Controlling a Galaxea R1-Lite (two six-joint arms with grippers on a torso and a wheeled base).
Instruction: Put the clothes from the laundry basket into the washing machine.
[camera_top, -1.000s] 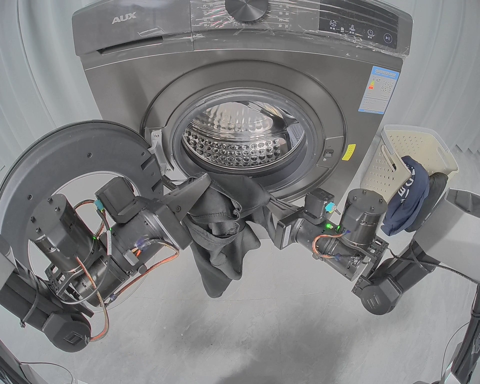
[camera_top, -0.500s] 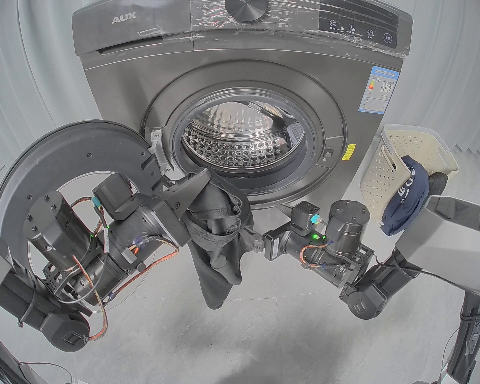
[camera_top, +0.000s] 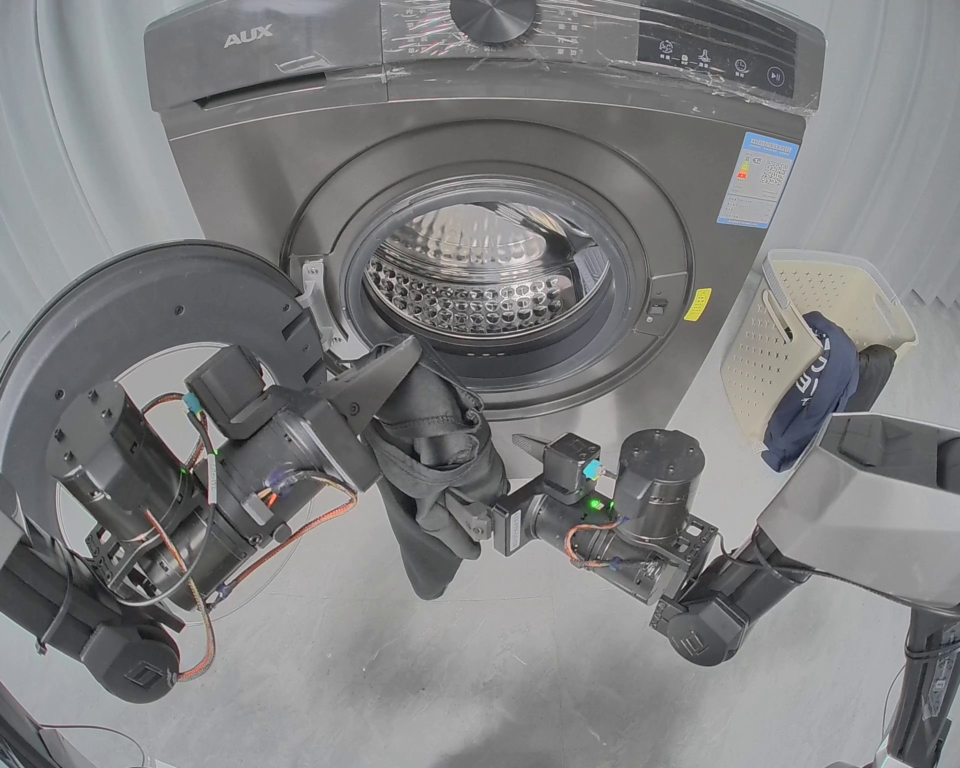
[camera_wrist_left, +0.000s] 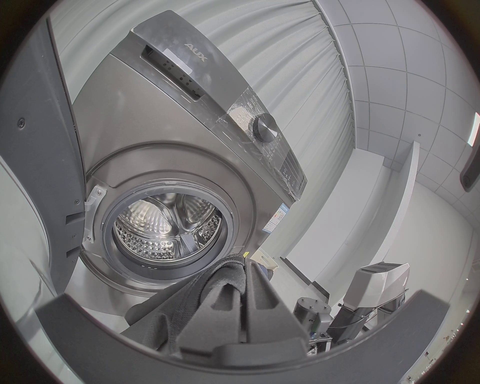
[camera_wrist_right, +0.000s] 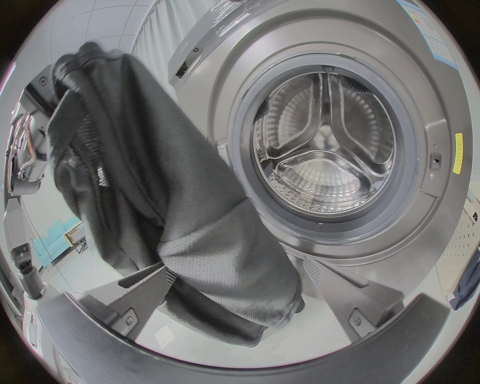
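Note:
A dark grey garment (camera_top: 440, 470) hangs from my left gripper (camera_top: 400, 370), which is shut on its top just below the open mouth of the washing machine (camera_top: 480, 130). In the left wrist view the fingers (camera_wrist_left: 260, 300) are closed with the cloth (camera_wrist_left: 190, 300) bunched beside them. My right gripper (camera_top: 490, 478) is open, low in front of the machine, and the hanging cloth (camera_wrist_right: 165, 190) lies between its spread fingers (camera_wrist_right: 145, 295). The steel drum (camera_top: 485, 270) holds no clothes. A cream laundry basket (camera_top: 860, 290) at the right has a navy garment (camera_top: 815, 390) draped over its rim.
The round machine door (camera_top: 150, 300) is swung wide open at the left, behind my left arm. A second dark item (camera_top: 878, 370) hangs on the basket beside the navy one. Bare grey floor (camera_top: 520, 660) lies in front of the machine.
My right gripper has let go of the garment's edge, then dropped down and left to the hanging cloth. The garment now hangs narrower from the left gripper, which lifted slightly.

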